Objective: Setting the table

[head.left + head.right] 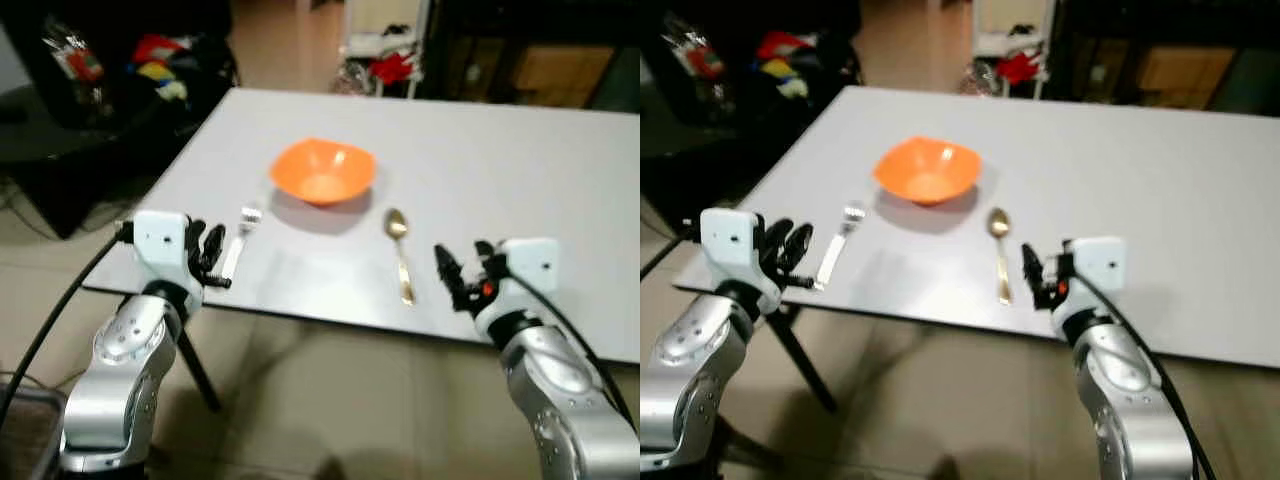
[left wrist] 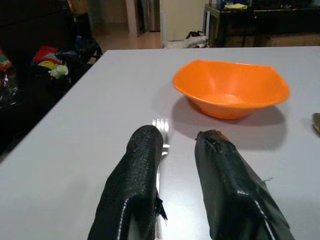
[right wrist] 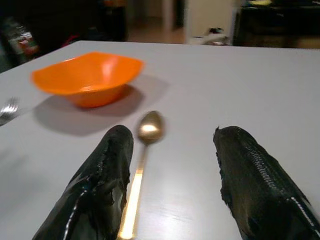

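Since the fork lies left of the orange bowl and the gold spoon right of it on the tabletop, both the left claw and right claw, released and empty, should probably draw back level without touching the handles.

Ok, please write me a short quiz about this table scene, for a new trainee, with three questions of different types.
1. True or false: the fork lies on the robot's left side of the bowl.
2. What lies on the bowl's other side?
A. a knife
B. a spoon
C. a cup
3. Fill in: the left pincer and the right pincer both hover at the near edge of the ____, each with open fingers and holding nothing.

Key: 1 true; 2 B; 3 table.
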